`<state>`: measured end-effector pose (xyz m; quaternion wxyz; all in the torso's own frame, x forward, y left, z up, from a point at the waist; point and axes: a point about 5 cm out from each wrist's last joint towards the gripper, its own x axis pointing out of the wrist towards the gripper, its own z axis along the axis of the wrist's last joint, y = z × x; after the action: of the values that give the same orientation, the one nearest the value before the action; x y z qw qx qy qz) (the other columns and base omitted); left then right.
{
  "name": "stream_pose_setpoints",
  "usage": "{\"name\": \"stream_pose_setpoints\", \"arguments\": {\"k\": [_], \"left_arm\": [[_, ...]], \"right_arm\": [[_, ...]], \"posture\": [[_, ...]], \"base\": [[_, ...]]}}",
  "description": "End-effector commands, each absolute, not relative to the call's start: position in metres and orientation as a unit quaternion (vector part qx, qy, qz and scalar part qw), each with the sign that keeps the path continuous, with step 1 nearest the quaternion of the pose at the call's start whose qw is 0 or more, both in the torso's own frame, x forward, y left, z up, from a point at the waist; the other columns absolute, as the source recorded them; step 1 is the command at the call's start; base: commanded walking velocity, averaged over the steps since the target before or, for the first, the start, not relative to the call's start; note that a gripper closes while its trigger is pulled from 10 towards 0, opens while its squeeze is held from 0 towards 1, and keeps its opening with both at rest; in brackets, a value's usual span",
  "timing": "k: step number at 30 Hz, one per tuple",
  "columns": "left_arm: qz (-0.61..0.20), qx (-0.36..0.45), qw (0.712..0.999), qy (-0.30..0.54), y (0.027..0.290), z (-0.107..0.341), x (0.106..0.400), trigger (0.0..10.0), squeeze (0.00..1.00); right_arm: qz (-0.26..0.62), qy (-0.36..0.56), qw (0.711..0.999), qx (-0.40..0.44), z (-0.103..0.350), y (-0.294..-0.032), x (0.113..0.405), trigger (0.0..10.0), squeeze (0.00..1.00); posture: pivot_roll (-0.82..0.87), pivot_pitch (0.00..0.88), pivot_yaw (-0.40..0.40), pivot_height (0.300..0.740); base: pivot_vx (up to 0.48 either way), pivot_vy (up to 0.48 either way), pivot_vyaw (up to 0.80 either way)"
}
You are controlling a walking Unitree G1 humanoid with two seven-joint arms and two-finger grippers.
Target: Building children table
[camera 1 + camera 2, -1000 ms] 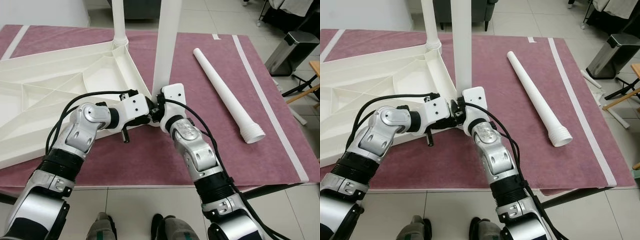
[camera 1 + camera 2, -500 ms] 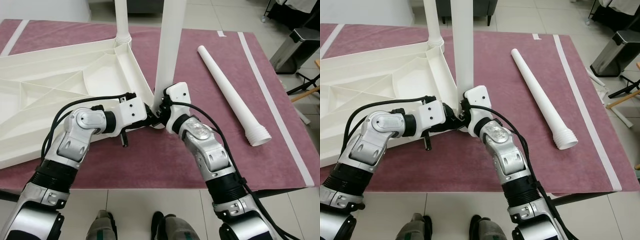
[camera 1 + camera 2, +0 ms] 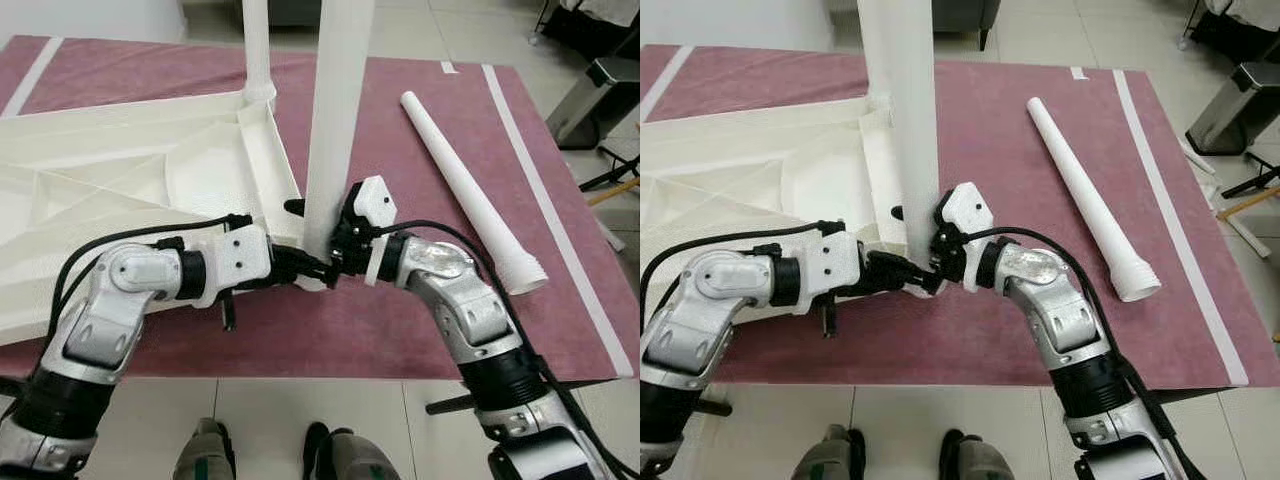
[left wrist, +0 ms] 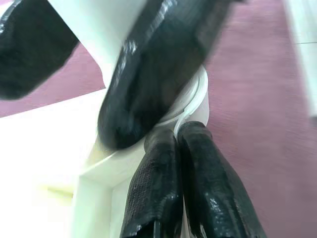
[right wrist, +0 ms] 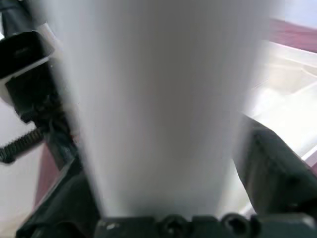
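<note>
Two grippers meet at the near corner of an upturned white tabletop [image 3: 130, 180] on a maroon mat [image 3: 400, 150]. The right gripper [image 3: 322, 240] clamps an upright white leg [image 3: 335, 130] near its base. The left gripper [image 3: 315, 270], fingers pressed together, touches the leg's base. A loose leg [image 3: 465, 180] lies well apart, further right.

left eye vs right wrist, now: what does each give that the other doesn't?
Left eye: a far leg standing in the upturned tabletop, a loose leg lying to the right, and the left gripper meeting the upright leg's base. Right wrist: a close-up of the right gripper's fingers flanking that leg on both sides. Both: the upright leg held by the right gripper.
</note>
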<state>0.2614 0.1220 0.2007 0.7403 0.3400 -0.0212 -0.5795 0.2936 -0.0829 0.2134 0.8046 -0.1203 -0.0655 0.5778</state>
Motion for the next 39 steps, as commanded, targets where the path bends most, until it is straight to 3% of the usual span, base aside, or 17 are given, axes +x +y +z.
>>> {"name": "stream_pose_setpoints", "arguments": {"k": [1,2,4,5,6,7,8,14,18,20,23,24,28,30,34,36,39], "left_arm": [[-0.602,0.337,0.722,-0.057,0.121,0.214,0.248,0.0,0.0],[-0.605,0.337,0.719,-0.053,0.124,0.214,0.246,0.0,0.0],[-0.605,0.337,0.719,-0.053,0.124,0.214,0.246,0.0,0.0],[-0.606,0.337,0.719,-0.052,0.125,0.214,0.245,0.0,0.0],[-0.605,0.338,0.719,-0.051,0.125,0.214,0.245,0.0,0.0],[-0.605,0.338,0.719,-0.051,0.125,0.214,0.245,0.0,0.0],[-0.603,0.337,0.721,-0.053,0.125,0.215,0.246,0.0,0.0],[-0.593,0.334,0.73,-0.063,0.12,0.217,0.251,0.0,0.0],[-0.572,0.33,0.747,-0.073,0.116,0.221,0.259,0.0,0.0],[-0.55,0.328,0.764,-0.08,0.112,0.223,0.269,0.0,0.0],[-0.54,0.327,0.772,-0.081,0.111,0.224,0.273,0.0,0.0],[-0.513,0.323,0.791,-0.082,0.108,0.228,0.284,0.0,0.0],[-0.501,0.322,0.799,-0.081,0.107,0.229,0.29,0.0,0.0],[-0.481,0.324,0.811,-0.075,0.101,0.23,0.303,0.0,0.0],[-0.471,0.325,0.817,-0.072,0.099,0.23,0.308,0.0,0.0],[-0.452,0.333,0.825,-0.065,0.094,0.231,0.319,0.0,0.0],[-0.435,0.34,0.832,-0.058,0.09,0.231,0.327,0.0,0.0]], "right_arm": [[0.617,-0.056,0.776,-0.114,0.213,-0.083,0.286,10.0,0.0],[0.632,-0.052,0.766,-0.108,0.213,-0.084,0.283,7.8,0.0],[0.632,-0.052,0.766,-0.108,0.213,-0.084,0.283,7.8,0.0],[0.642,-0.05,0.758,-0.103,0.214,-0.084,0.281,4.6,0.0],[0.648,-0.05,0.754,-0.098,0.214,-0.084,0.28,3.3,0.0],[0.648,-0.05,0.754,-0.098,0.214,-0.084,0.28,3.3,0.0],[0.652,-0.05,0.75,-0.093,0.214,-0.084,0.279,0.0,0.0],[0.659,-0.049,0.747,-0.071,0.213,-0.082,0.275,0.0,0.0],[0.622,-0.043,0.779,-0.071,0.207,-0.079,0.282,0.0,0.0],[0.57,-0.03,0.817,-0.084,0.199,-0.076,0.293,0.0,0.0],[0.555,-0.027,0.827,-0.09,0.196,-0.074,0.296,0.0,0.0],[0.518,-0.017,0.85,-0.088,0.191,-0.069,0.301,0.0,0.0],[0.489,-0.013,0.868,-0.088,0.188,-0.066,0.304,0.0,0.0],[0.417,0.001,0.903,-0.101,0.182,-0.059,0.314,0.0,0.0],[0.389,0.01,0.916,-0.101,0.179,-0.057,0.318,0.0,0.0],[0.324,0.022,0.94,-0.102,0.178,-0.054,0.331,0.0,0.0],[0.278,0.023,0.956,-0.094,0.18,-0.053,0.34,0.0,0.0]], "posture": [[0.14,0.162,-0.041,0.74],[0.14,0.162,-0.041,0.74],[0.14,0.162,-0.041,0.74],[0.14,0.162,-0.041,0.74],[0.14,0.162,-0.041,0.74],[0.14,0.162,-0.041,0.74],[0.14,0.163,-0.041,0.74],[0.14,0.166,-0.038,0.74],[0.14,0.17,-0.036,0.74],[0.14,0.173,-0.035,0.74],[0.13,0.175,-0.035,0.74],[0.13,0.177,-0.035,0.74],[0.13,0.18,-0.033,0.74],[0.13,0.182,-0.03,0.74],[0.13,0.183,-0.029,0.74],[0.13,0.184,-0.024,0.74],[0.13,0.184,-0.023,0.74]], "base": [[0.0,0.0,0.0],[0.0,0.0,0.0],[0.0,0.0,0.0],[0.0,0.0,0.0],[0.0,0.0,0.0],[0.0,0.0,0.0],[0.0,0.0,0.0],[0.0,0.0,0.0],[0.0,0.0,0.0],[0.0,0.0,0.0],[0.0,0.0,0.0],[0.0,0.0,0.0],[0.0,0.0,0.0],[0.0,0.0,0.0],[0.0,0.0,0.0],[0.0,0.0,0.0],[0.0,0.0,0.0]]}}
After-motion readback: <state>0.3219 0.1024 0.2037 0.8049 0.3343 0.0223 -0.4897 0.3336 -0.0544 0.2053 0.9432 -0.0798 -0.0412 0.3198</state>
